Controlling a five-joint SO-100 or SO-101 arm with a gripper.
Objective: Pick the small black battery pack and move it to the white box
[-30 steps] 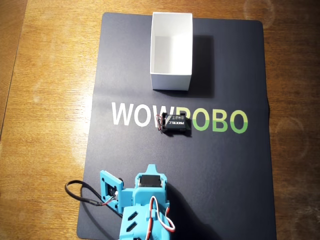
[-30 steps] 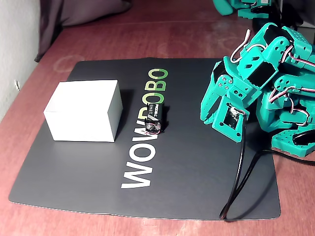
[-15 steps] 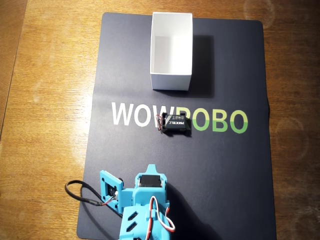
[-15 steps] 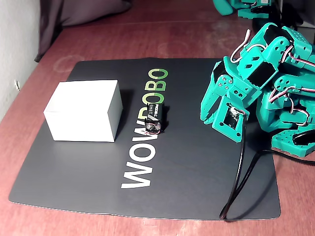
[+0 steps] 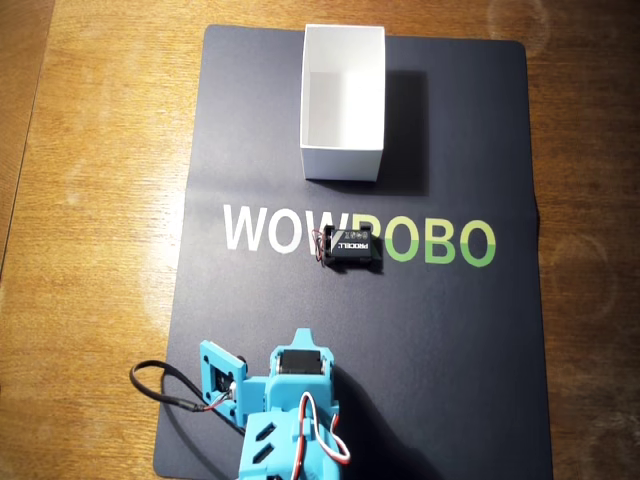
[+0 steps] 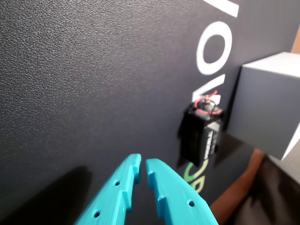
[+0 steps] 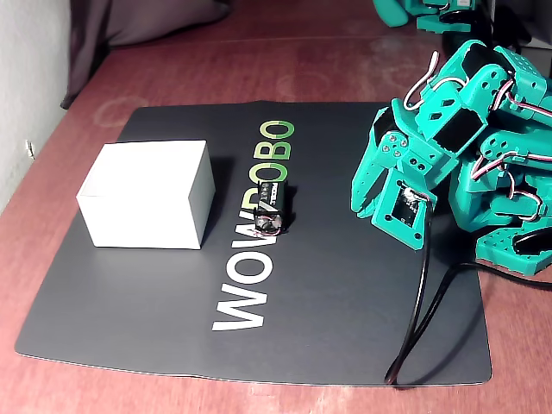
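The small black battery pack (image 5: 352, 246) lies on the mat's lettering, its red wires at the left end in the overhead view. It also shows in the wrist view (image 6: 202, 136) and the fixed view (image 7: 269, 207). The white box (image 5: 343, 160) stands open-topped just beyond it, and appears too in the wrist view (image 6: 265, 108) and the fixed view (image 7: 142, 194). My teal gripper (image 6: 142, 164) is shut with nothing between its fingers. It hovers low over the mat, well short of the battery pack, on the folded arm (image 5: 300, 336) (image 7: 360, 200).
A black mat (image 5: 450, 350) with WOWROBO lettering covers the wooden table (image 5: 90, 250). A black cable (image 7: 423, 319) loops from the wrist camera across the mat's near corner. Another teal arm part (image 7: 414, 13) sits at the far edge.
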